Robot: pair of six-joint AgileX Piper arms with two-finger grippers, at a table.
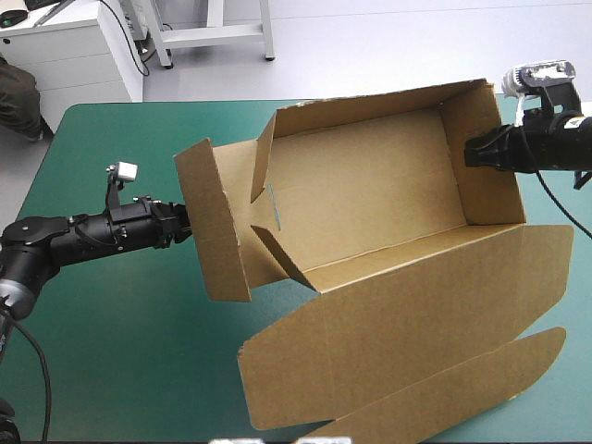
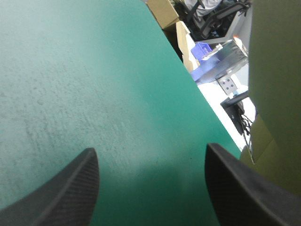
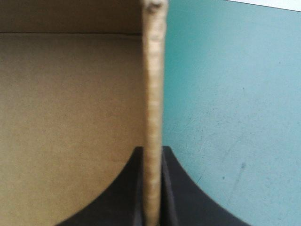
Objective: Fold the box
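Right gripper point(image 3: 151, 155) pinches the right end wall of the box point(image 1: 370, 185), an open tray held up above the counter point(image 1: 111, 314), with its lid point(image 1: 407, 324) flat on the near side. Left gripper point(image 2: 150, 150) is spread beside the left flap point(image 1: 213, 222), over bare teal-green cover.

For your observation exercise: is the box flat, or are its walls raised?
Walls raised: the box forms an open tray, lid spread flat.

**My three viewpoints**
High overlooks the table point(image 1: 111, 370); both wrist cameras sit close, the right edge-on to the box point(image 3: 153, 94).
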